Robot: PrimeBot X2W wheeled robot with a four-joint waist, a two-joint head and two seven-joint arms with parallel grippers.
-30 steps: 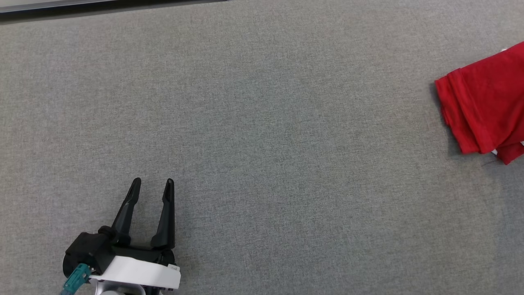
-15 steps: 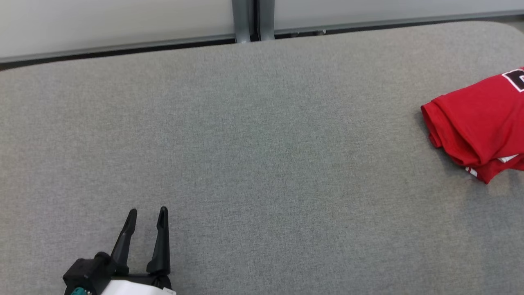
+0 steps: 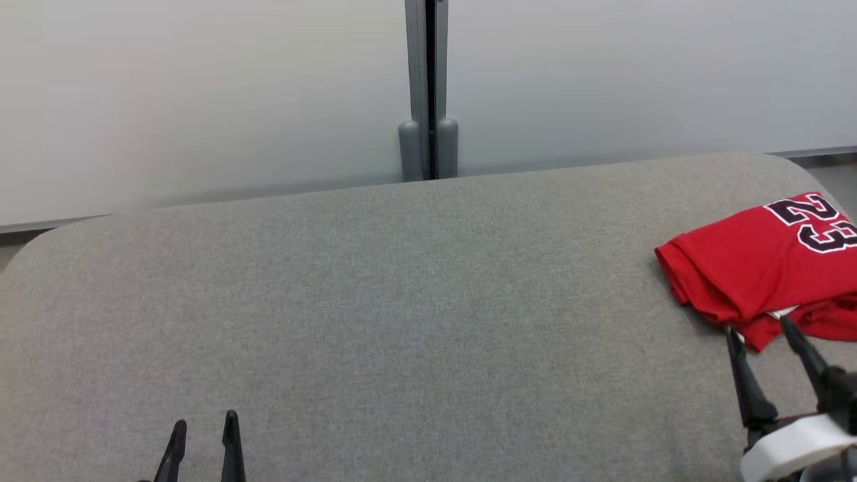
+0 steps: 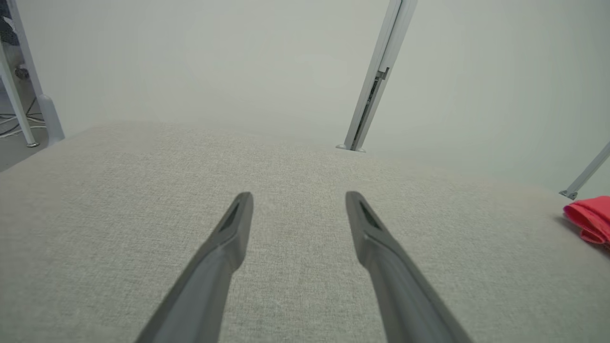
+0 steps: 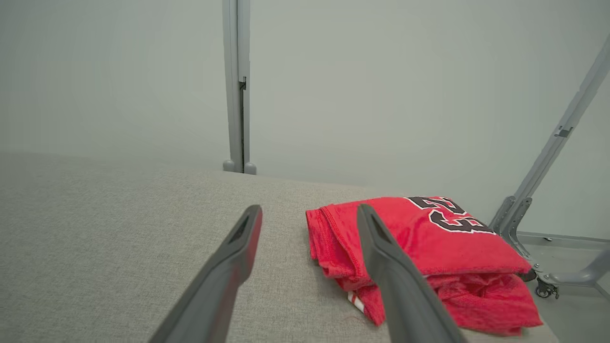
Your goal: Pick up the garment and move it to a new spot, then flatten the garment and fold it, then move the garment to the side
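Folded red garment [image 3: 736, 268] (23 [image 3: 813, 224] legible in head view), right tool [image 3: 760, 329], left tool [image 3: 205, 422], both gaping empty

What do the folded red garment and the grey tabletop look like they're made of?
Folded red garment: likely soft knit jersey, matte; stitched hems and limp folds show. Grey tabletop: seemingly woven fabric covering, matte, with fine speckled weave.

Even, diffuse, fairly bright light in all 3 views. The garment [image 3: 743, 268] throws a thin soft shadow on the tabletop [image 3: 402, 301] at its left edge. Head view is crisp; the left wrist view looks washed out. The right tool [image 5: 308, 209] and left tool [image 4: 299, 195] blur toward the lens.
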